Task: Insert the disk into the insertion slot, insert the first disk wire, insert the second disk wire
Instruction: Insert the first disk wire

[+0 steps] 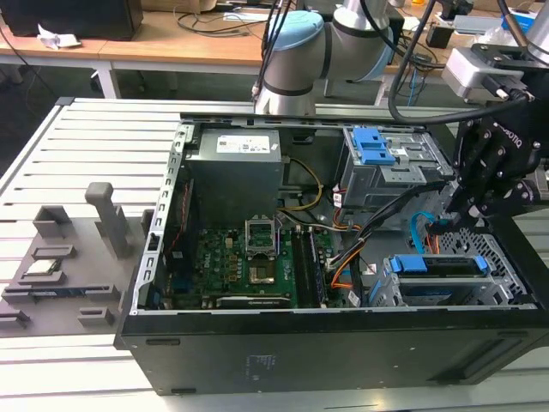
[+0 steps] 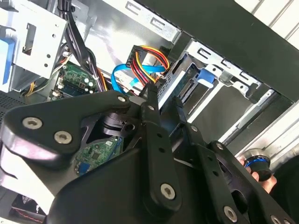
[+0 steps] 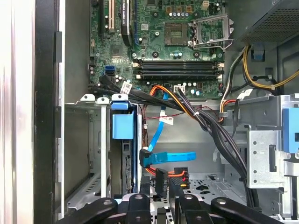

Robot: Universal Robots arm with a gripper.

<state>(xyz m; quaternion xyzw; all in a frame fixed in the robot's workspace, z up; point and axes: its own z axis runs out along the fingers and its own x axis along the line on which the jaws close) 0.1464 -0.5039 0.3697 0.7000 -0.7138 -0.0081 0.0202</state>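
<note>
The disk [image 1: 433, 264], in its bright blue carrier, sits inside the silver perforated insertion slot [image 1: 506, 287] at the case's lower corner on the exterior view's right. In the first wrist view the disk [image 3: 122, 130] stands in the slot [image 3: 100, 154]. A blue flat wire [image 3: 170, 157] ends in a plug at the disk's edge. My gripper [image 3: 161, 189] is just behind the disk, near a black plug [image 3: 161, 177] with orange, red and yellow strands. The second wrist view shows the gripper [image 2: 163, 95] below that plug [image 2: 140, 53], beside the blue wire [image 2: 122, 77]. In the exterior view the gripper [image 1: 448, 221] hangs over the slot.
The open case holds a motherboard [image 1: 249, 257], a power supply [image 1: 236, 163] and a taller grey cage with blue tabs [image 1: 386, 159]. A black cable bundle [image 3: 205, 126] runs beside the disk. A grey fixture plate [image 1: 60, 266] lies outside the case at the exterior view's left.
</note>
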